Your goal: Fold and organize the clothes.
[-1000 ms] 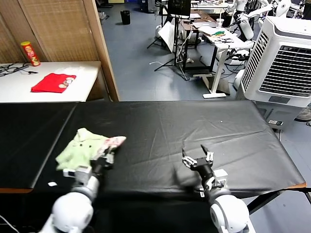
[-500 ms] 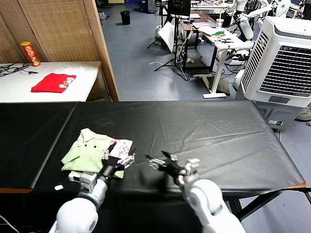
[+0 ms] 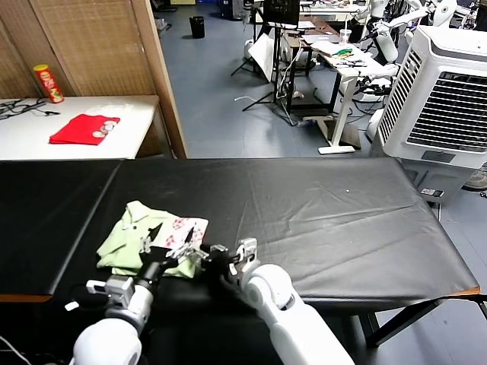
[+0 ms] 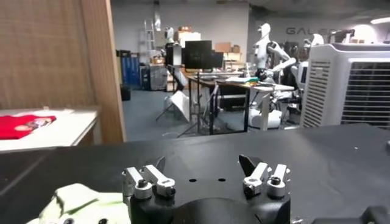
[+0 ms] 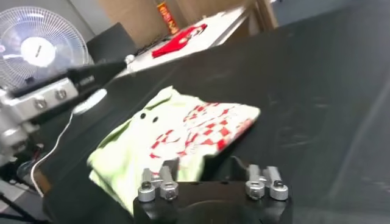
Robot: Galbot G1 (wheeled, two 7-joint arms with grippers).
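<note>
The clothes are one pale green T-shirt (image 3: pixel 141 236), folded small on the black table (image 3: pixel 327 220) at its near left, with a red-and-white print patch (image 3: pixel 188 228) on top toward the right. My left gripper (image 3: pixel 169 237) hovers over the shirt's near edge, open and holding nothing. In the left wrist view the left gripper (image 4: pixel 204 165) has bare table between its fingers, and the shirt (image 4: pixel 79 204) is off to one side. My right gripper (image 3: pixel 204 252) has reached across to the shirt's near right corner. In the right wrist view its jaws (image 5: pixel 204 167) stand apart, straddling the edge of the shirt (image 5: pixel 170 131).
A bright red folded cloth (image 3: pixel 82 128) and a crisp can (image 3: pixel 47 84) lie on the white side table at the back left. A large white air cooler (image 3: pixel 449 99) stands to the right. The black table runs wide to the right of the shirt.
The left gripper opened and let go of the shirt, which now lies flatter. The right arm swung left across the table to the shirt's near right corner, its jaws narrowing.
</note>
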